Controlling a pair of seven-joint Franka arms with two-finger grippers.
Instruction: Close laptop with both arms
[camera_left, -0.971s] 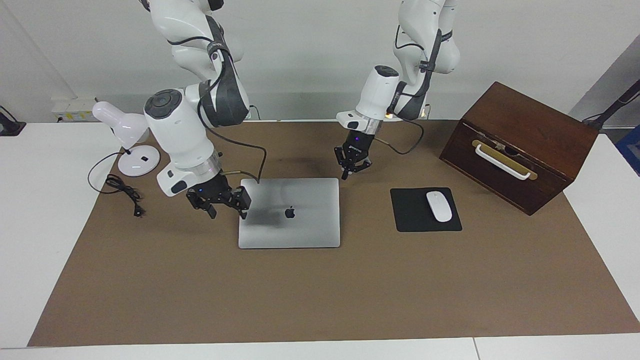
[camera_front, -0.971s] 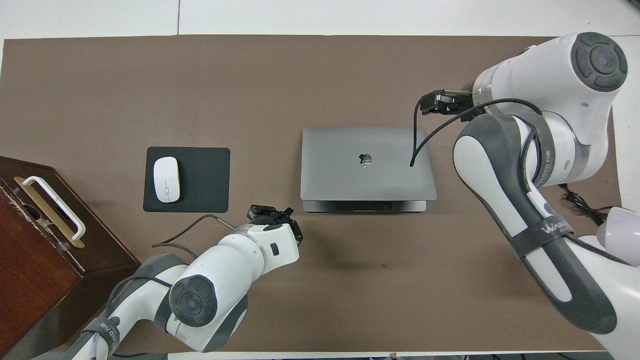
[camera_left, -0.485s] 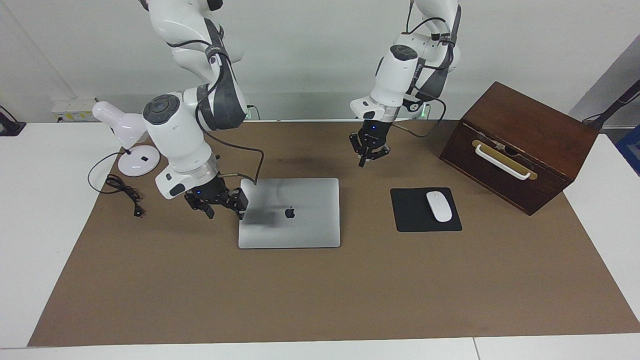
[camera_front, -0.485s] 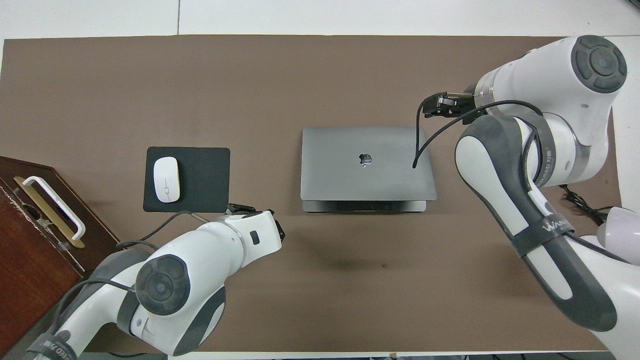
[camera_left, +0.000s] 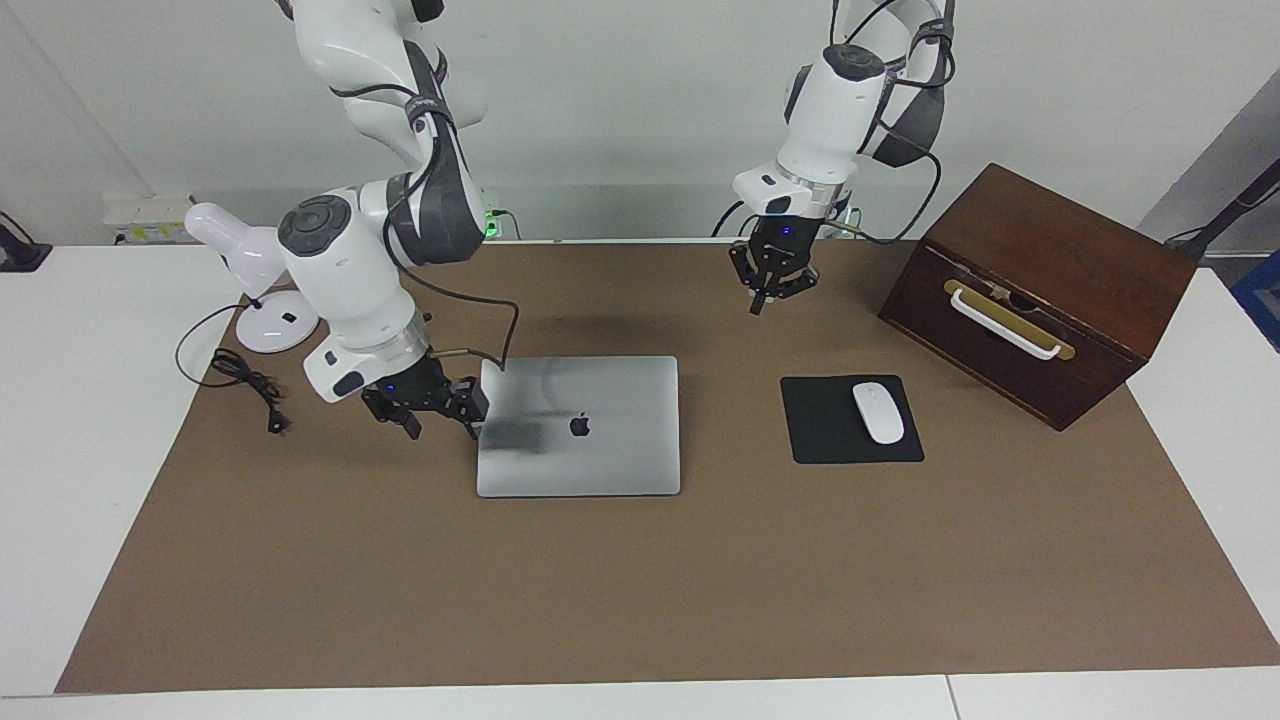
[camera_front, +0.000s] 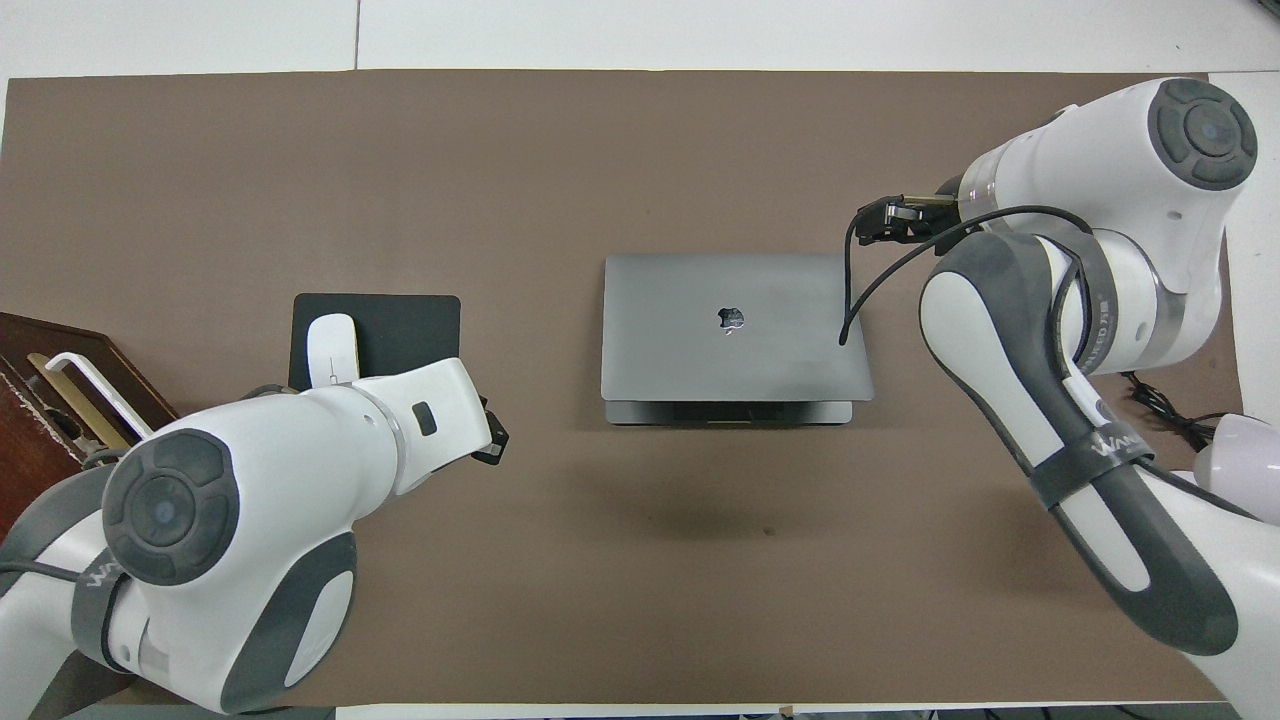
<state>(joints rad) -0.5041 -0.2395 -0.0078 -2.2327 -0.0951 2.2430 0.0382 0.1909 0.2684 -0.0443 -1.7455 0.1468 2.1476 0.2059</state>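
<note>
The laptop lies flat on the brown mat with its lid fully down, the dark logo facing up, so the closing itself looks done and what has changed over the last second is mostly the left arm moving away. The left gripper, fingertips pressed together and holding nothing, has lifted from just beside the laptop's corner toward the robots' end and swung up and away; it now hangs over bare mat, with the laptop a little apart from it on one side and the wooden box farther off on the other, beyond the mouse pad. The black mouse pad with the white mouse sits between that claw and the table's front edge. The right gripper has its jaws spread wide with nothing between them; it has slid slightly outward and now hovers at the laptop's edge toward the right arm's end, one finger over the lid's margin, and the desk lamp lies farther out from it. Judged from this, only the left arm is still moving, and its gripper has yet to open.
</note>
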